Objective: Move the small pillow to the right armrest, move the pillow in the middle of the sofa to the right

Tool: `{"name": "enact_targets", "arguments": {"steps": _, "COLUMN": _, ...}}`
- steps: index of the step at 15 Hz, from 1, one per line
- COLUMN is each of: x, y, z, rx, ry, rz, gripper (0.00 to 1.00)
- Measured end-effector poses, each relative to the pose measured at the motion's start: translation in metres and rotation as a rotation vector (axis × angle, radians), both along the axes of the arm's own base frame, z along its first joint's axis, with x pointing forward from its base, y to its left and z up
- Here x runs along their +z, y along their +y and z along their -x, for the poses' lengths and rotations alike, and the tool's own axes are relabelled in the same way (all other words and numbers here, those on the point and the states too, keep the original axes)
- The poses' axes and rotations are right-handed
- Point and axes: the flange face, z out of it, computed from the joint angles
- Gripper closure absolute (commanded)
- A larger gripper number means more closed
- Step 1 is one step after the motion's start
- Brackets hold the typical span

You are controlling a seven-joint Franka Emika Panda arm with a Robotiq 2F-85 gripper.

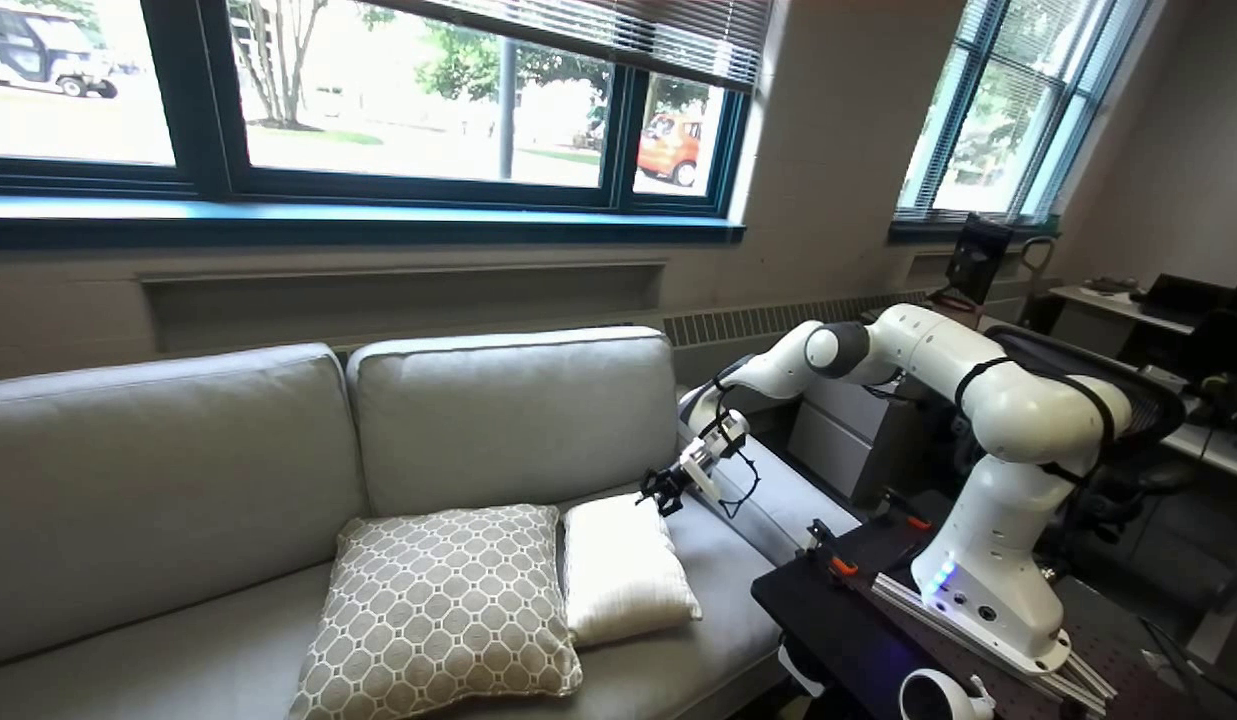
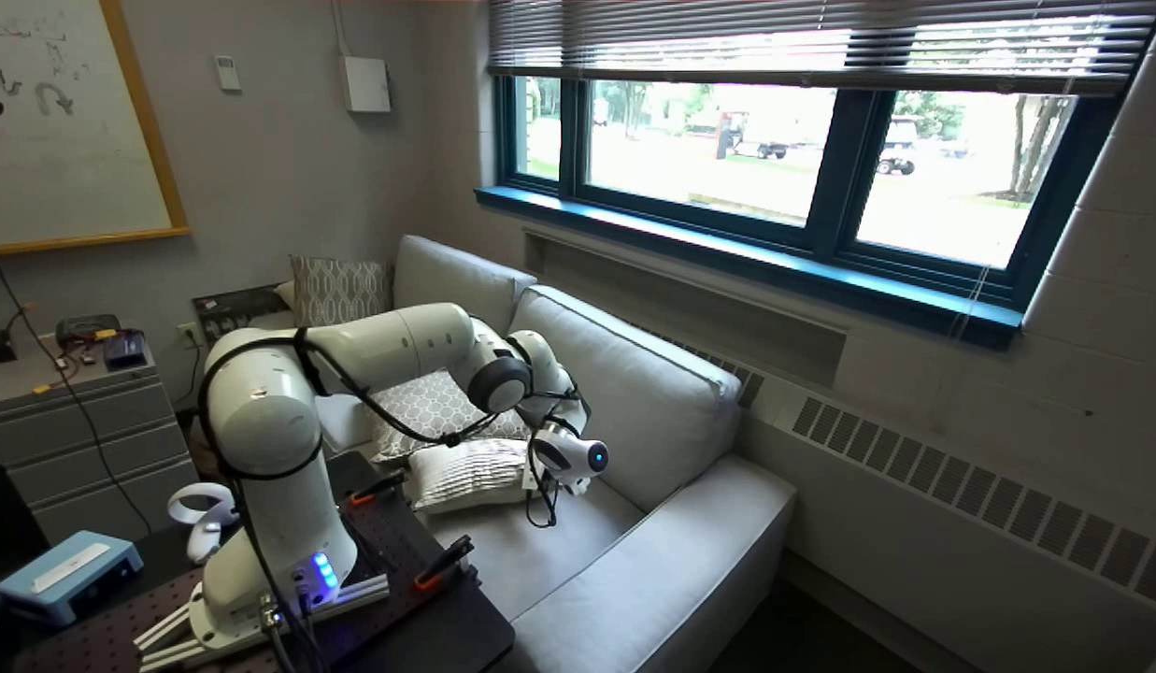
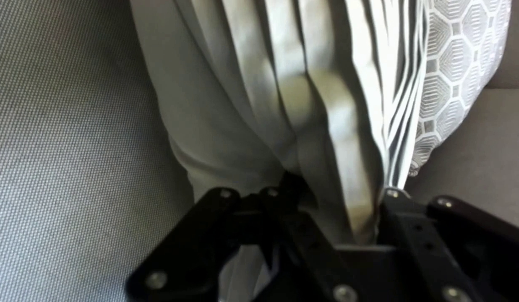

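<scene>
Pillow [image 1: 628, 575], small and white — on the sofa [image 1: 508, 420], claw [image 3: 341, 191] clamped on its pleated edge. Patterned pillow [image 1: 448, 600]: just beside it. Right armrest [image 2: 676, 570]: near, not yet reached. We judge only the grasp done — both moves remain.

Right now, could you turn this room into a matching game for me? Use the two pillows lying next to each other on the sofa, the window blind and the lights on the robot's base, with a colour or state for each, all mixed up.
Things
1. Small pillow
2. Large lattice-patterned pillow
3. Window blind behind the sofa
4. Robot base lights

Colours and states
A. Partly lowered
B. Plain white, at the gripper
C. Glowing blue
D. Beige with a white pattern

Right pairs: 1-B, 2-D, 3-A, 4-C
</scene>
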Motion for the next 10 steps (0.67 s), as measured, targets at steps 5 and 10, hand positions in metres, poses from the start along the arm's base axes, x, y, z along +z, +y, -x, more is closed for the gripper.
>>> {"name": "enact_targets", "arguments": {"steps": 5, "x": 0.015, "y": 0.006, "z": -0.008, "rx": 0.024, "ry": -0.053, "rz": 0.036, "gripper": 0.91}}
{"name": "enact_targets", "arguments": {"steps": 10, "x": 0.078, "y": 0.037, "z": -0.010, "rx": 0.102, "ry": -0.158, "rz": 0.135, "gripper": 0.91}}
